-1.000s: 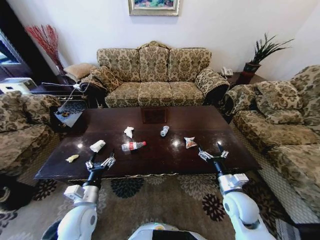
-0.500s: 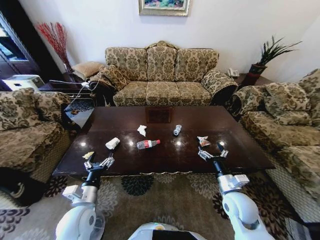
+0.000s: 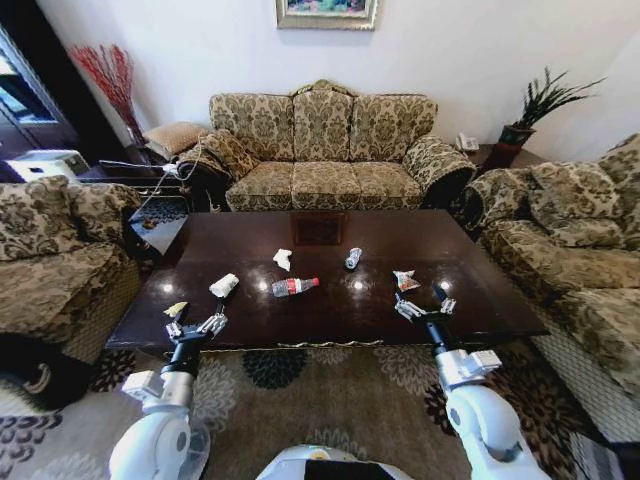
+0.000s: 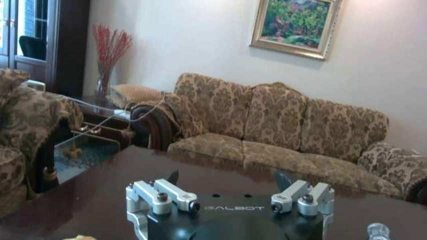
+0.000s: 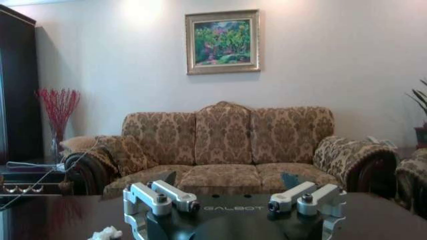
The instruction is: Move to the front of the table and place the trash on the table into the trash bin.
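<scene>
Parked before the tabletop (image 3: 330, 300) now, view nearly settled; left gripper (image 3: 197, 325) and right gripper (image 3: 422, 303) released, empty, plastic bottle (image 3: 294, 287) untouched.

Patterned sofa (image 3: 322, 140), framed painting (image 3: 327, 13), floral rug (image 3: 330, 375)

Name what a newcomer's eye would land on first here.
The glossy dark table strewn with trash: a clear bottle with a red label at its middle, crumpled white paper nearer the left end. Both arms reach over its near edge, left claw and right claw open and empty. Behind stands a patterned sofa.
</scene>
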Motion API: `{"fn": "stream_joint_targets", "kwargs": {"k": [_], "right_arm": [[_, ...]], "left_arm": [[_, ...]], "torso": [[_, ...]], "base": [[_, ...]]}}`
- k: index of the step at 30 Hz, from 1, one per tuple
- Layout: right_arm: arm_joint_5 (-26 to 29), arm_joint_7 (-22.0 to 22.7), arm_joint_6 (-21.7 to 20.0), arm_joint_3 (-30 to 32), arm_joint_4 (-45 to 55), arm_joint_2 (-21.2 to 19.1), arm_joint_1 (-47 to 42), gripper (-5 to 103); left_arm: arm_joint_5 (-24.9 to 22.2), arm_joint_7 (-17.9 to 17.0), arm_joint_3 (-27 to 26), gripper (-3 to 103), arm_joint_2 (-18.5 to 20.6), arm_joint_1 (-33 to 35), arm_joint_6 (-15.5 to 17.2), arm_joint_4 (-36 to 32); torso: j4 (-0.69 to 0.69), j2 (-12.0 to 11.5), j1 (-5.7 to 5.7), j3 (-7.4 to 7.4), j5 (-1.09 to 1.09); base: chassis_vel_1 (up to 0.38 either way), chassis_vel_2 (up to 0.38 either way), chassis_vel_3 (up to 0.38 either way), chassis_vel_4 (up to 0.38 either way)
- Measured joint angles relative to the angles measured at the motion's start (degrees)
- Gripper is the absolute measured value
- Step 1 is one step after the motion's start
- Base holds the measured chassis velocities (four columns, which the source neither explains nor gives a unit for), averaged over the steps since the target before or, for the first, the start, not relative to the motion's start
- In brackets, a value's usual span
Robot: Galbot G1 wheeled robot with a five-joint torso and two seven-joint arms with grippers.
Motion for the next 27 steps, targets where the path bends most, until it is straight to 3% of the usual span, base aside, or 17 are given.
{"fn": "stream_joint_targets", "kwargs": {"k": [13, 27], "right_arm": [[-0.4, -0.6, 1.6, -0.5, -0.9, 0.7, -0.2, 100], [-1.7, -0.9, 1.5, -0.4, -1.2, 1.6, -0.5, 100]], "left_arm": [[-1.0, -0.7, -1.6, 98, 1.3, 0.5, 0.0, 0.8], [-1.0, -0.9, -1.1, 98, 2.0, 0.2, 0.2, 1.8]], "torso": [[0.00, 0.0, -0.10, -0.04, 0.00], [0.00, 0.0, 0.00, 0.00, 0.01]], "base": [[0.142, -0.164, -0.172, 0.153], [-0.001, 0.002, 0.000, 0.003]]}}
